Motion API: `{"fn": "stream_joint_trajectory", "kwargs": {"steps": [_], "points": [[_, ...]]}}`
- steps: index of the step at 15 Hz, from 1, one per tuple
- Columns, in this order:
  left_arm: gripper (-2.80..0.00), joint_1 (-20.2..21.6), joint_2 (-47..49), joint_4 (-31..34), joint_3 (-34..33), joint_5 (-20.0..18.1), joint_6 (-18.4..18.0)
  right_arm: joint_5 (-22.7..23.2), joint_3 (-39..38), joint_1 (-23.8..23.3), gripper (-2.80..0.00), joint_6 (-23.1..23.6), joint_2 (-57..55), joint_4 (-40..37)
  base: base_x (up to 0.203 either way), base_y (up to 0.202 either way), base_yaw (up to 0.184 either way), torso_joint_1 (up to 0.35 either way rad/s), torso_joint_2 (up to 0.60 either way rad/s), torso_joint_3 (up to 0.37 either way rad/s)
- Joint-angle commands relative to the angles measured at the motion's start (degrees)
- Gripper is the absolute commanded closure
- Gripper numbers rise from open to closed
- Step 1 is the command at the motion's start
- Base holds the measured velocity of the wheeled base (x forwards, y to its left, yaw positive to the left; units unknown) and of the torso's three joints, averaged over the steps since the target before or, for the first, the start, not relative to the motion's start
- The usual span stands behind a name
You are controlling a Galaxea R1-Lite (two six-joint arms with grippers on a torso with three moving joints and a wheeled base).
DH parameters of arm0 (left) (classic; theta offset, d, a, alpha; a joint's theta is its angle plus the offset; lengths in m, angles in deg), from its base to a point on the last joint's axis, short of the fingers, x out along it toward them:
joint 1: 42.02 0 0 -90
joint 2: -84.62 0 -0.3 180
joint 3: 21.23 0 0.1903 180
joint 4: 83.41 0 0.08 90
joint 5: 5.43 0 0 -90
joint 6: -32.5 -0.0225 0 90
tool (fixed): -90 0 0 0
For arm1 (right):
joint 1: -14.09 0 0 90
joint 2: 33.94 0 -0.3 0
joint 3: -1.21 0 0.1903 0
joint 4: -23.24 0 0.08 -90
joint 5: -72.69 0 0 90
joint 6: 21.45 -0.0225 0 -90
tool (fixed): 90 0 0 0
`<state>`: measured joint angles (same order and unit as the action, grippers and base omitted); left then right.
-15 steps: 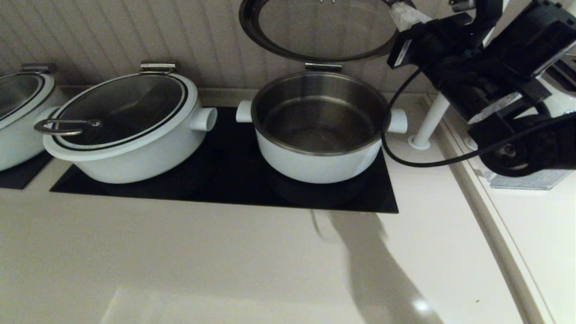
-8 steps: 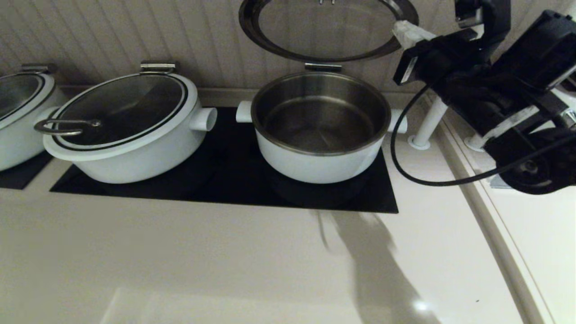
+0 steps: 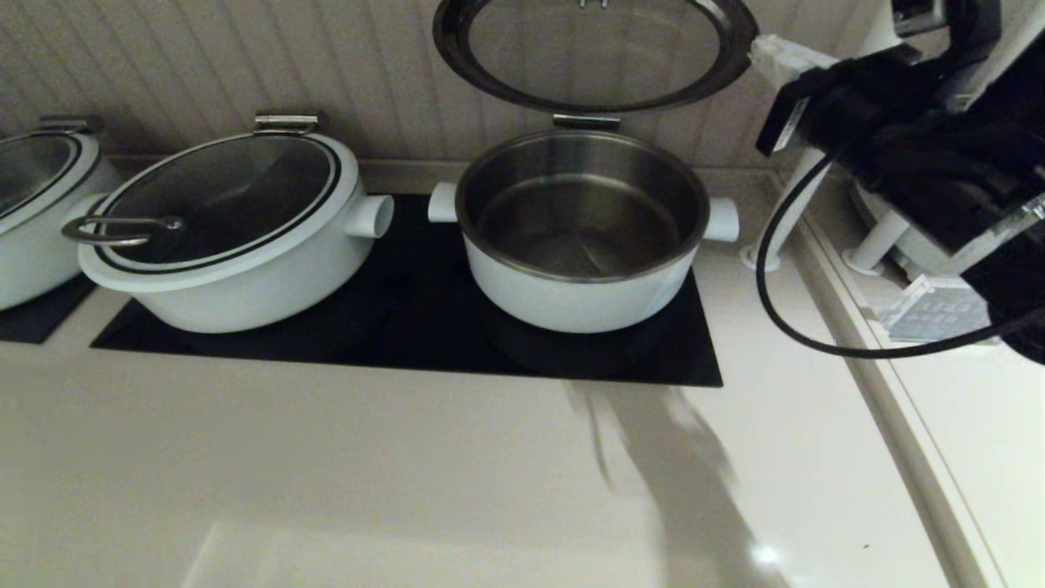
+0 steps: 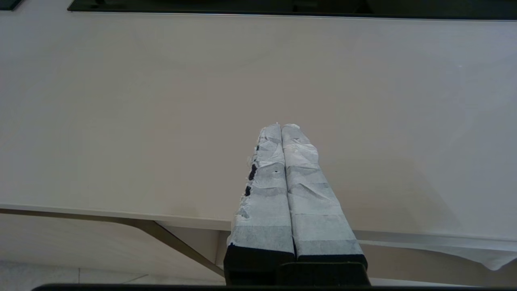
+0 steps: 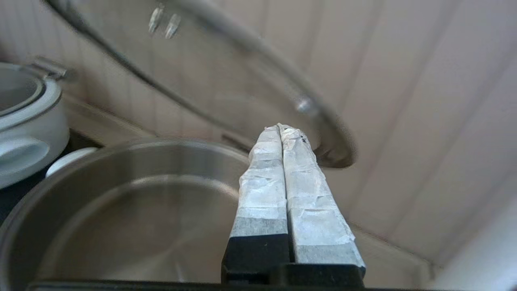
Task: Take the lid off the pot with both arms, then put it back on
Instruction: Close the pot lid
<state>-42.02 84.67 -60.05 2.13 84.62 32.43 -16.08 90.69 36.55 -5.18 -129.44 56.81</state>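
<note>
The deep white pot stands open on the black cooktop, its steel inner bowl empty; it also fills the near side of the right wrist view. Its glass lid stands upright on the steel hinge clip against the back wall, with its underside facing me, and also shows in the right wrist view. My right gripper is shut and empty, just right of the lid's rim, not touching it; it also shows in its own view. My left gripper is shut and empty over bare countertop, out of the head view.
A wider white pot with a loop-handled lid sits left of the open pot, and another pot is at the far left. White posts stand right of the cooktop. A black cable hangs from my right arm.
My right gripper has drawn away from the lid's rim to the right. The lid stays upright on its hinge. The pot has not moved.
</note>
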Motion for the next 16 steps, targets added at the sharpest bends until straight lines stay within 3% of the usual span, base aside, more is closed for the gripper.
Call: {"fn": "stream_joint_trajectory", "kwargs": {"steps": [1,10,12,16], "points": [[0.00,0.00,-0.05,0.00,0.00,0.04,-0.01,0.51,2.05,-1.27,0.00,0.09,1.35,-0.59,0.000,0.000,0.000,0.000,0.00,0.000],[0.00,0.00,-0.05,0.00,0.00,0.04,-0.01,10.64,22.42,-4.87,0.00,0.09,-6.09,-8.80,0.000,0.000,0.000,0.000,0.00,0.000],[0.00,0.00,-0.05,0.00,0.00,0.04,-0.01,13.91,23.18,-4.86,0.00,0.09,-7.77,-8.50,0.000,0.000,0.000,0.000,0.00,0.000],[0.00,0.00,-0.05,0.00,0.00,0.04,-0.01,15.00,22.56,-4.72,0.00,0.17,-10.03,-6.69,0.000,0.000,0.000,0.000,0.00,0.000]]}}
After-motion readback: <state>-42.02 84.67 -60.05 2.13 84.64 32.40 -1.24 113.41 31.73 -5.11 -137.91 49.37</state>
